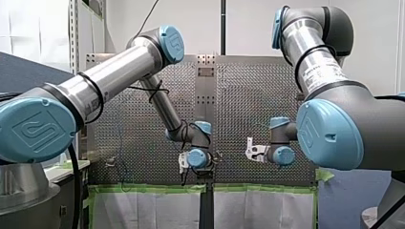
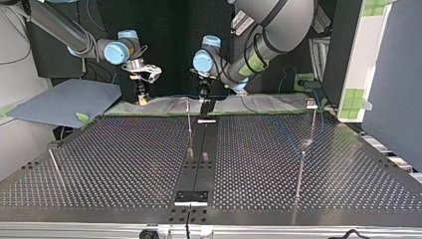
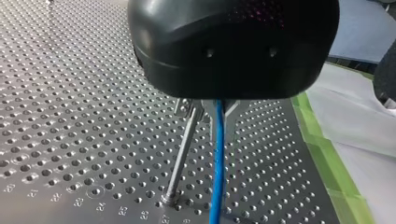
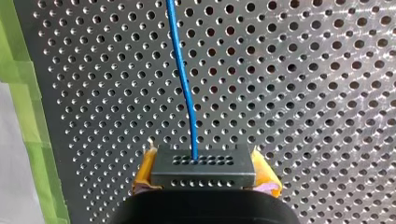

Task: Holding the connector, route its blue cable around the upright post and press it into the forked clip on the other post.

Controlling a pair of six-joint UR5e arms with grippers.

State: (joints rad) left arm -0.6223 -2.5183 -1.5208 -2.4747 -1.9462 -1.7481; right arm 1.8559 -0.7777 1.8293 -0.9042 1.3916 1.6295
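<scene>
The right gripper (image 4: 203,161) clamps the grey connector (image 4: 203,173) between its yellow pads (image 4: 145,171), the blue cable (image 4: 184,84) running straight ahead, while the left gripper (image 3: 218,109) pinches that cable just beside a metal post (image 3: 181,154).

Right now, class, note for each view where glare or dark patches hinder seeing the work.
Top view: the perforated table gleams, while the backdrop beyond it is dark. Left wrist view: the black left gripper hides much; the blue cable ahead of it shows plainly. Right wrist view: sheen on the table beside the connector.
</scene>
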